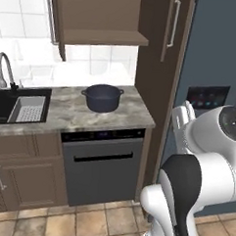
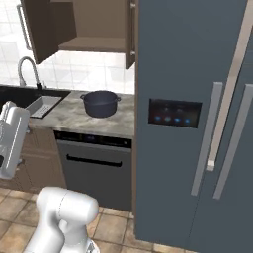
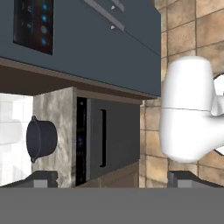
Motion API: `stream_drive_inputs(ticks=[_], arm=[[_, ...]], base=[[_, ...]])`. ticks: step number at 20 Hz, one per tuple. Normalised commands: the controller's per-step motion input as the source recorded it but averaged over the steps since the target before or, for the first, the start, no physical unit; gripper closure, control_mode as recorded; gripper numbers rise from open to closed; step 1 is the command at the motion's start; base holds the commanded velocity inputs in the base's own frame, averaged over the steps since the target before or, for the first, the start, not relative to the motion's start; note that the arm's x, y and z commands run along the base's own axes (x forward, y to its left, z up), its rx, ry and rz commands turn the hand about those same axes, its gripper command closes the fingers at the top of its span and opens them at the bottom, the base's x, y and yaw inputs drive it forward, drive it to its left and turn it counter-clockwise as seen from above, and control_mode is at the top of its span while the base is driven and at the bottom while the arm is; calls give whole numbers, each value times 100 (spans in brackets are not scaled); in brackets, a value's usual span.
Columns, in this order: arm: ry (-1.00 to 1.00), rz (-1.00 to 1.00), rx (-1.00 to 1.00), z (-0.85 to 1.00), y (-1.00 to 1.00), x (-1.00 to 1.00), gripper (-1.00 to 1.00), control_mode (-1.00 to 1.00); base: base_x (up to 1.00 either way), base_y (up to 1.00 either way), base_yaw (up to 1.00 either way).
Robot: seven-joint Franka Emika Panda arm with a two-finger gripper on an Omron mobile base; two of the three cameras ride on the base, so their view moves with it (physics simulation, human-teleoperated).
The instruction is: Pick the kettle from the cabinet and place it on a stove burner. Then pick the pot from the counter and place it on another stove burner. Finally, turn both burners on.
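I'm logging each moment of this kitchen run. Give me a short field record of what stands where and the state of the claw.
pot: the pot sits upright on the counter, right of the sink, no lid
cabinet: the cabinet above the counter has its door open; no kettle visible on the shelf
dishwasher: the dishwasher is closed, below the pot
fridge: the fridge stands right of the counter
claw: the claw is open, holding nothing, far from the pot
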Motion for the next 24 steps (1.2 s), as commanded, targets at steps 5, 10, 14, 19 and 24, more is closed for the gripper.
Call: stream_drive_inputs(ticks=[5, 10, 14, 19, 24], arm=[[0, 0, 0, 0, 0, 0, -100, 100], [0, 0, 0, 0, 0, 0, -100, 100], [0, 0, 0, 0, 0, 0, -100, 100], [0, 0, 0, 0, 0, 0, -100, 100], [0, 0, 0, 0, 0, 0, -100, 100]], base=[[48, 37, -18], [44, 32, -15], [46, 36, -14], [47, 33, -13], [47, 45, -10]])
